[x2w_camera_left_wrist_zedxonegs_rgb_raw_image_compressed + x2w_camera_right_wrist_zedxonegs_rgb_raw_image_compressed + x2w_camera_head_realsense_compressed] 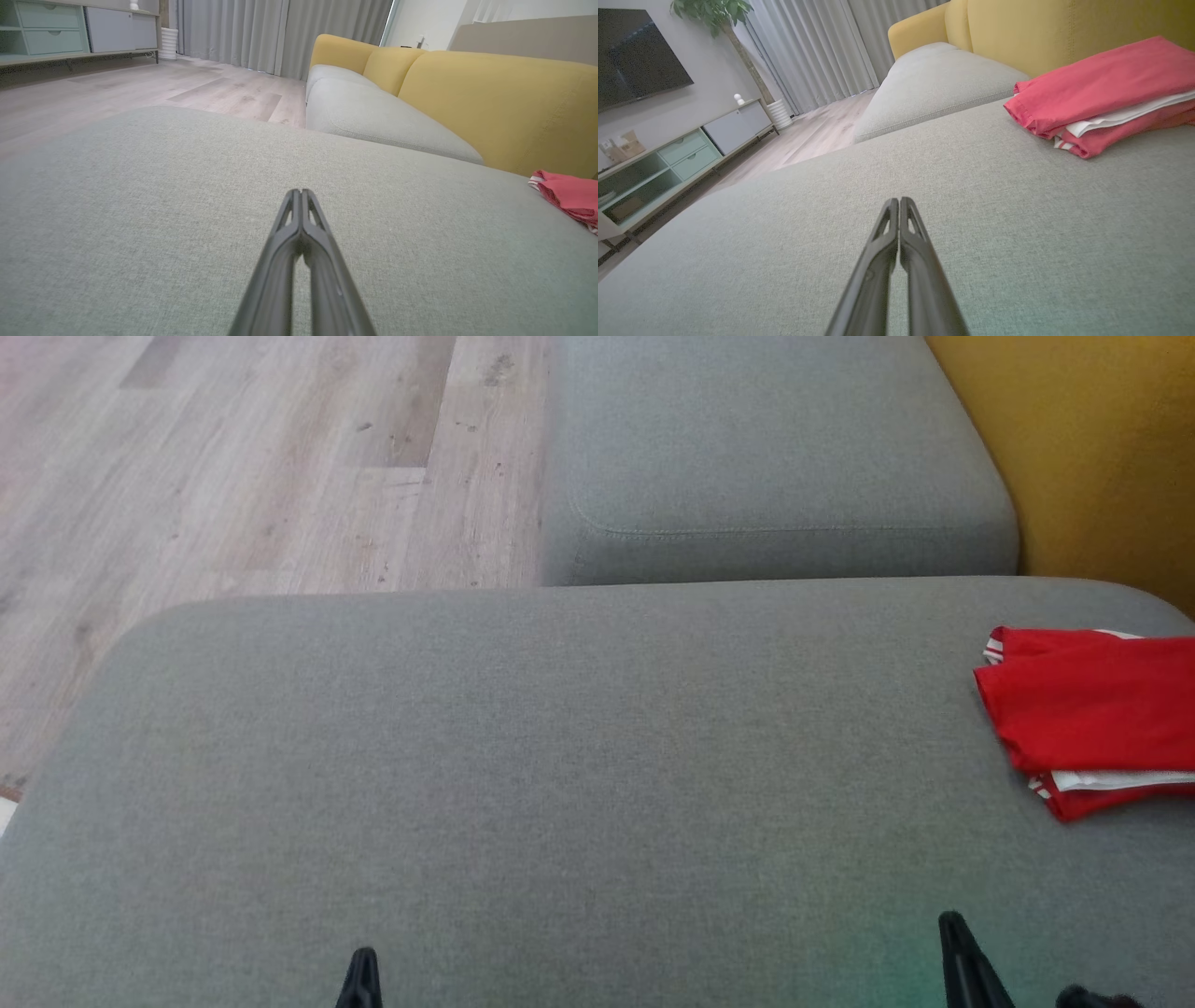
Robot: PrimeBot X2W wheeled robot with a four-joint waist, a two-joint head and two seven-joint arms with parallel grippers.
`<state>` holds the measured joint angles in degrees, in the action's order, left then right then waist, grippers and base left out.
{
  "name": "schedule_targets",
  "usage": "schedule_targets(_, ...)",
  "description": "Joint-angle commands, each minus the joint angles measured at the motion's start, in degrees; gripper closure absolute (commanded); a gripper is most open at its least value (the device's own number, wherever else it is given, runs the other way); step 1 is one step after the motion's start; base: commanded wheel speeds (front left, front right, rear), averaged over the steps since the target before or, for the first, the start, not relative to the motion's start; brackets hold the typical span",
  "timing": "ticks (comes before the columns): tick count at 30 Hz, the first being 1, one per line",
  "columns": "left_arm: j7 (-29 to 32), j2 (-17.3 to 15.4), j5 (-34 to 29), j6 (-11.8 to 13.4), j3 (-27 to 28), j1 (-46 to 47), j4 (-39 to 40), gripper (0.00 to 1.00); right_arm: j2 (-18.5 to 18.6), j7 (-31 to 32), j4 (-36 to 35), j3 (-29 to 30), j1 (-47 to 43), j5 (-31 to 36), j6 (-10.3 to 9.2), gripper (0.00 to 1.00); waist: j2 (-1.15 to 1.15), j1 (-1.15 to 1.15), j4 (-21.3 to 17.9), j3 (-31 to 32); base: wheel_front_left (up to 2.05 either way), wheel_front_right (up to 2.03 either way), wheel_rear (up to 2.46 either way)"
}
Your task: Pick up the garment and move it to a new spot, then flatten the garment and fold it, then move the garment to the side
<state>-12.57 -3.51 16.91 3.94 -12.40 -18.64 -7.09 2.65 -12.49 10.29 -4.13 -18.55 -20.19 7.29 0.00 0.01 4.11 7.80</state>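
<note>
Left hand [301, 191] and right hand [899, 200] are held fully closed and empty, parked low over the grey cushion [560, 756]. The folded red garment [1092, 719] is laid at its right edge, apparently already set aside.

Left gripper [301, 191] and right gripper [899, 199], fingers together, empty.
</note>
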Motion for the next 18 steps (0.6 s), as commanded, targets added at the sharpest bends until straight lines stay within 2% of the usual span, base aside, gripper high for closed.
schedule_targets(1,0.28,-0.35,1.55,-0.43,1.11,2.95,1.53,1.00,0.59,0.30,-1.57,0.38,3.07,-1.56,0.03,1.00,0.00,0.00,-0.05,-0.09,0.00,0.00,0.00)
schedule_targets(18,2.51,-0.85,13.83,-2.22,2.97,6.47,-0.08,1.00,1.02,2.67,-0.76,1.31,6.42,-13.12,0.05,1.00,0.00,0.00,-0.68,-1.31,0.00,0.00,0.00)
